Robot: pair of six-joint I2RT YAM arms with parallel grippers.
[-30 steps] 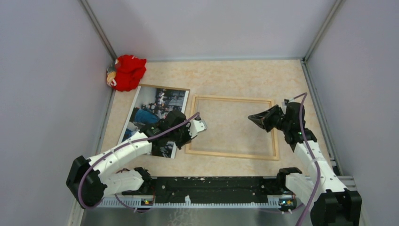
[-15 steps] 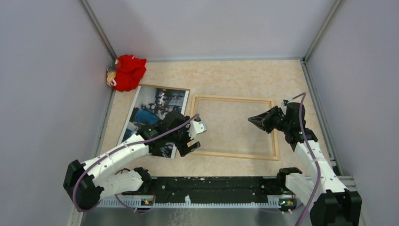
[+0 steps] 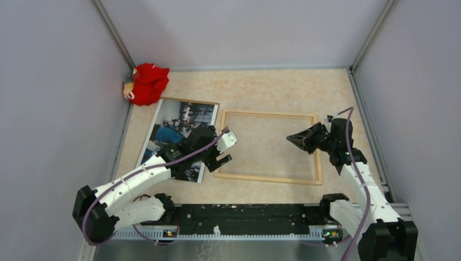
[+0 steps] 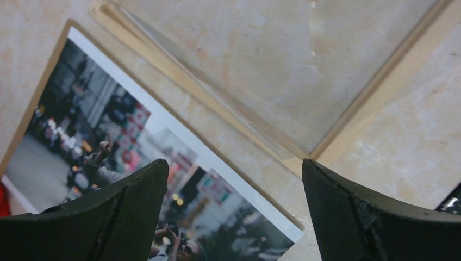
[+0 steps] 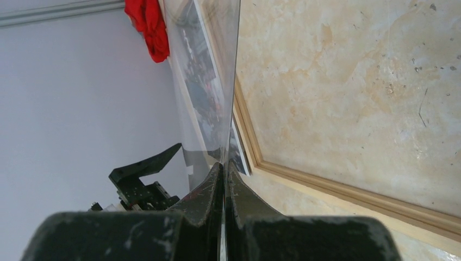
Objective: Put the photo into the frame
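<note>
- Two black two-finger claws, one per white arm, over a beige marbled tabletop [image 3: 255, 87] enclosed by grey walls.
- Left gripper [image 3: 225, 149] [image 4: 232, 161]: fingers spread wide with nothing between them. It is poised over the strip of table between the print and the near-left corner of the wooden surround.
- Right gripper [image 3: 292, 138] [image 5: 224, 163]: fingers pressed together, pinching the edge of a thin clear pane [image 5: 209, 81]. In the wrist view the pane stands edge-on, rising from the fingertips. In the top view this claw sits over the right half of the wooden surround, tip pointing left.
- The photo [image 3: 182, 122] [image 4: 81, 125], a large glossy rectangular print of a crowded street scene in blue, grey and red with a thin white border. It lies flat and face up on the left of the table. Its near-right corner is just beside the surround's near-left corner, not touching it. The left arm crosses its near part.
- The frame [image 3: 266, 178] [image 4: 380, 81] [image 5: 348, 193], a thin light-wood rectangular surround, flat at mid-table, just right of the print.
- Brown backing board [image 3: 190, 100]: only a narrow edge shows, along the print's far side.
- Crumpled red cloth item [image 3: 147, 82] [image 5: 147, 22], in the far-left corner, just beyond the print.
</note>
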